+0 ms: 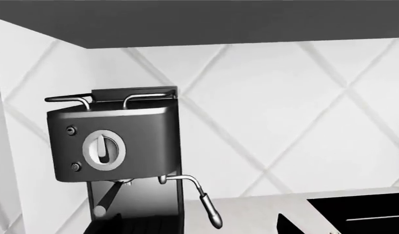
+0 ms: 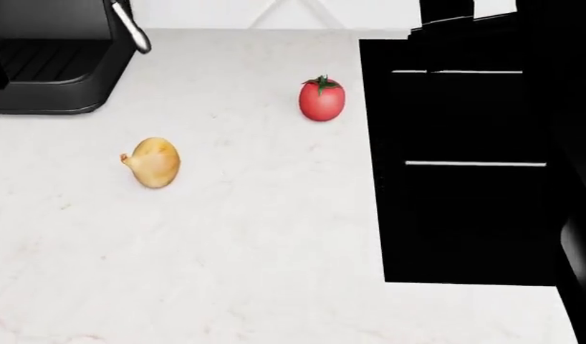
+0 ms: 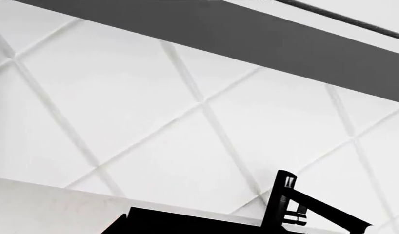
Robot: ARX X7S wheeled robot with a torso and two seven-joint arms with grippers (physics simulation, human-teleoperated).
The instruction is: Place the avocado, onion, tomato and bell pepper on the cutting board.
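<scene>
I can see the fingertips of both grippers in the wrist views, spread wide open. The onion (image 2: 152, 163) and the tomato (image 2: 322, 99) sit well apart on the white counter (image 2: 255, 251), near the espresso machine (image 1: 115, 156).

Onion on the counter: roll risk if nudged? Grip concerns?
The onion lies on its side on the smooth counter, so a nudge would probably roll it, likely curving because of its pointed tip. Its rounded, papery-looking skin may slip in a pincer. It looks firm, probably not fragile.
</scene>
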